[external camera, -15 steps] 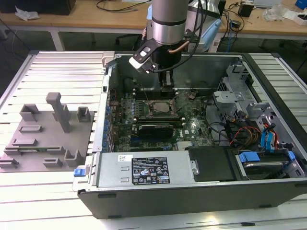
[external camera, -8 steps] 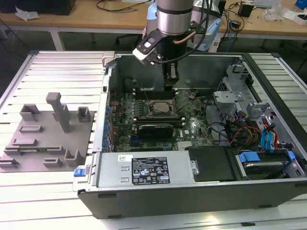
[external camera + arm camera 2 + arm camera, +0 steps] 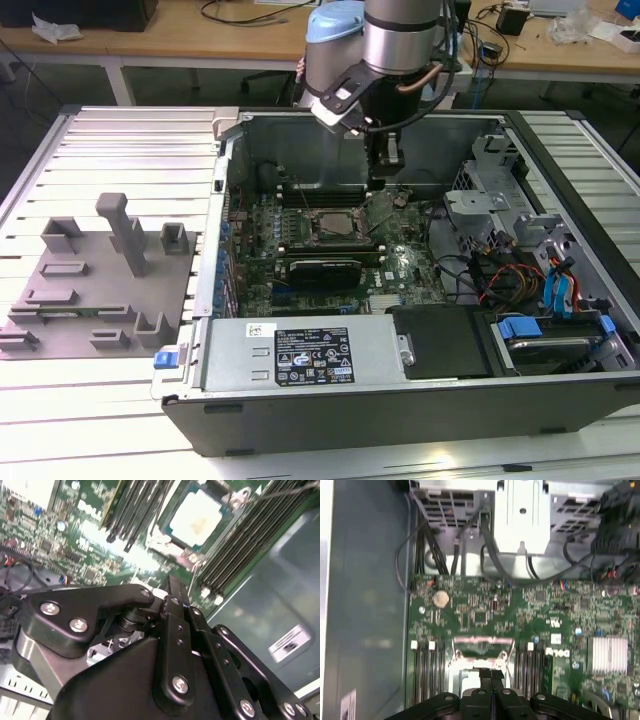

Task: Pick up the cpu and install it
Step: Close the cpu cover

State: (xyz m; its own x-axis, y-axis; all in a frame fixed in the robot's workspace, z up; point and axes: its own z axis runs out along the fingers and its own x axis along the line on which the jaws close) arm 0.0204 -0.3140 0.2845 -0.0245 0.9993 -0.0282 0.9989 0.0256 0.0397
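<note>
An open black desktop computer case lies on a slatted pale metal table. The robot arm reaches down into it. Its black gripper hangs low over the green motherboard, just to the exterior view's right of the processor socket. In the first wrist view the two fingers are pressed together with nothing between them. The cpu, a small flat square chip with a pale silver top, sits in the socket between rows of dark memory slots, apart from the gripper. Red and orange cables and a metal drive cage crowd the exterior view's right. A grey plastic tray with upright blocks rests outside the case on the exterior view's left.
</note>
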